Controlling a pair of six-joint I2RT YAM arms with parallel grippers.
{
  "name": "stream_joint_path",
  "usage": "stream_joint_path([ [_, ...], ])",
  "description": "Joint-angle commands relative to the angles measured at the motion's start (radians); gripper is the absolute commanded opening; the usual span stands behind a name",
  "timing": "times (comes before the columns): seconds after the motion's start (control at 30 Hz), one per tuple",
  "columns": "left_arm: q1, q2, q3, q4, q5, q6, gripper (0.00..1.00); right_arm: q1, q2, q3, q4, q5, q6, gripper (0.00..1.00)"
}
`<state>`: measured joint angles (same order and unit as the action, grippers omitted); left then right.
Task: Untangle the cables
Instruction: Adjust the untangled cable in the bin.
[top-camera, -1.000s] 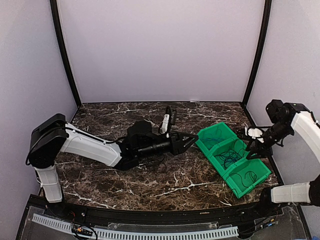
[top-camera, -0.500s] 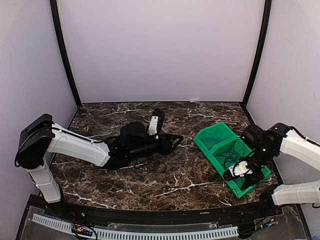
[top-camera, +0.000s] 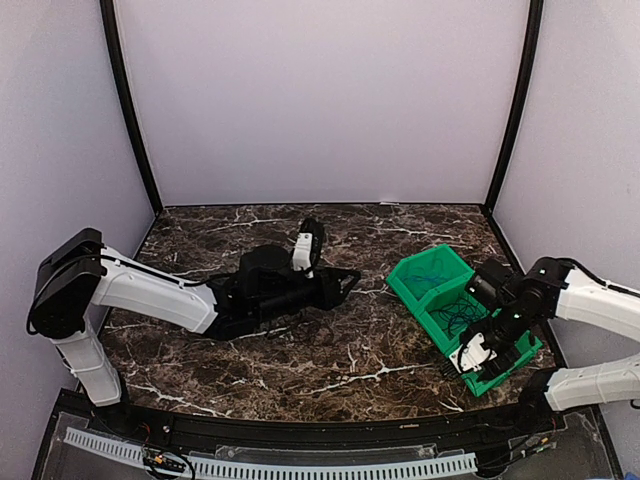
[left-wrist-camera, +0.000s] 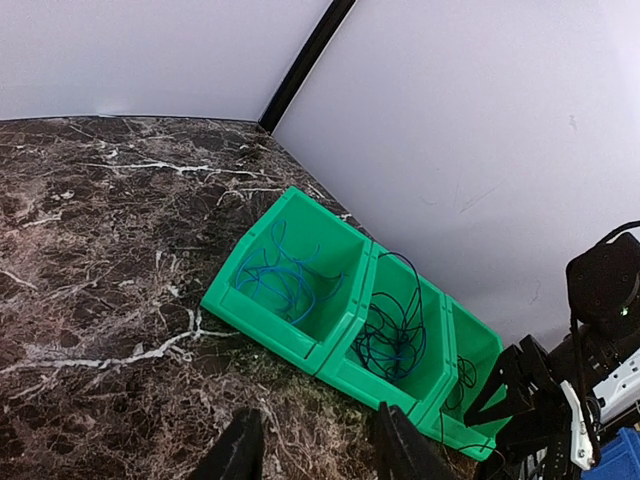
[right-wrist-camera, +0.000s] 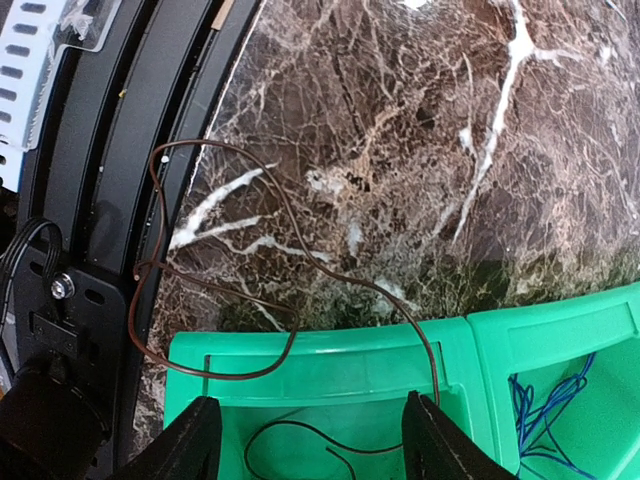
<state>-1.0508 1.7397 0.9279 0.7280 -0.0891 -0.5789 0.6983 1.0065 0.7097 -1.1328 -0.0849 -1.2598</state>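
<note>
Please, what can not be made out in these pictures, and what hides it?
Top view: the right gripper covers the nearest compartment of the green bin; contents hidden.
Right wrist view: the thin dark cable runs to the bottom edge; its end is cut off.
Top view: the bin's cables are too small to count.
</note>
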Motion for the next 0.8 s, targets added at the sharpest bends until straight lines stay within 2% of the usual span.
stream_joint_path([
  [0.0,0.01,-0.052,-0.012,-0.016,-0.021,0.022,0.41,0.059,0.037,0.029,-0.025,0.003,-0.016,0.64],
  [0.2,0.012,-0.063,-0.018,-0.017,-0.031,0.021,0.41,0.143,0.069,0.01,-0.035,0.017,-0.014,0.63],
  [0.4,0.012,-0.072,-0.041,-0.01,-0.047,0.011,0.41,0.199,0.116,0.036,-0.024,-0.041,0.001,0.52],
  [0.5,0.012,-0.072,-0.043,-0.012,-0.044,0.007,0.41,0.219,0.141,0.037,-0.023,-0.055,0.005,0.36],
  [0.6,0.012,-0.073,-0.041,-0.023,-0.044,0.009,0.41,0.23,0.152,0.044,-0.025,-0.061,0.002,0.09],
  [0.7,0.013,-0.07,-0.04,-0.038,-0.048,0.01,0.41,0.233,0.152,0.079,-0.041,-0.086,0.003,0.01],
  [0.77,0.013,-0.066,-0.038,-0.045,-0.047,0.007,0.41,0.233,0.155,0.104,-0.056,-0.092,0.003,0.0],
])
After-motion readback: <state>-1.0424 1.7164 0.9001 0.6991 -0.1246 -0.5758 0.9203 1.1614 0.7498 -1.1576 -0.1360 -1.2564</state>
